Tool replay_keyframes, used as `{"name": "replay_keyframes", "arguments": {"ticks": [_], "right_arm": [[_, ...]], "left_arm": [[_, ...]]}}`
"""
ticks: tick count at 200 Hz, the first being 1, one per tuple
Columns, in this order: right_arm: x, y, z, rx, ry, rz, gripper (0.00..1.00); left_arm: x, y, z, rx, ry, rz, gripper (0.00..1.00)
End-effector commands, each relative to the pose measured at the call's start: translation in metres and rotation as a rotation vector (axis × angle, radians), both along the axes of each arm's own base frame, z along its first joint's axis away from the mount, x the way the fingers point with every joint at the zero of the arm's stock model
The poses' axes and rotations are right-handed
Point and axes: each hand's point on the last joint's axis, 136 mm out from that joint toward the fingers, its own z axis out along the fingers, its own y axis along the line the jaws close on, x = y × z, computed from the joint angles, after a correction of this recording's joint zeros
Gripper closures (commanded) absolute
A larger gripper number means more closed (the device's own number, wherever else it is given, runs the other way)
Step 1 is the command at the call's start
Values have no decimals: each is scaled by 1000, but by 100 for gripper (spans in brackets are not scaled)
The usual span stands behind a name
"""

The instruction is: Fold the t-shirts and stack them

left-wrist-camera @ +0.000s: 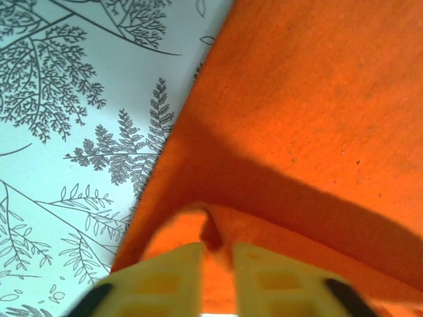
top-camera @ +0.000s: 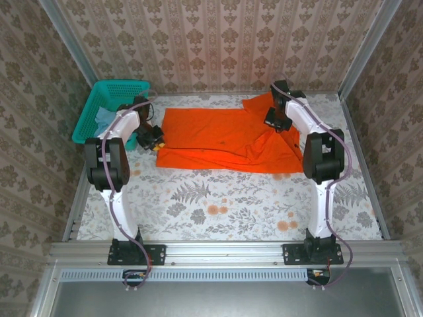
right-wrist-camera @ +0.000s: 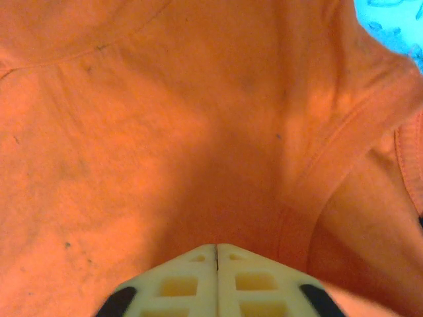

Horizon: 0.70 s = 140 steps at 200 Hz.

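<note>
Your left gripper (left-wrist-camera: 217, 247) sits at the edge of the orange t-shirt (left-wrist-camera: 317, 99). Its fingers are a narrow gap apart, with a raised fold of that edge loose beneath them. The cloth spreads ahead and to the gripper's right, and the fern-printed table (left-wrist-camera: 79, 99) lies bare to its left.

Your right gripper (right-wrist-camera: 217, 246) is just above the same shirt, fingertips together. You cannot tell whether any cloth is caught between them. A sleeve hem runs just to its right.

From above, the shirt lies flat between both grippers. The teal basket (top-camera: 99, 99) beyond your left gripper holds the pale blue t-shirt (top-camera: 106, 117).
</note>
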Motion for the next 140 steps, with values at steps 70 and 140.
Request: {"name": "replay_keyframes", "arguments": {"ticks": [70, 140], "right_arm": [[-87, -39, 46, 150, 19, 19, 40], [-160, -5, -2, 389, 22, -35, 77]], "left_arm": [[-22, -23, 59, 38, -152, -83, 37], [-45, -79, 2, -43, -85, -236, 61]]}}
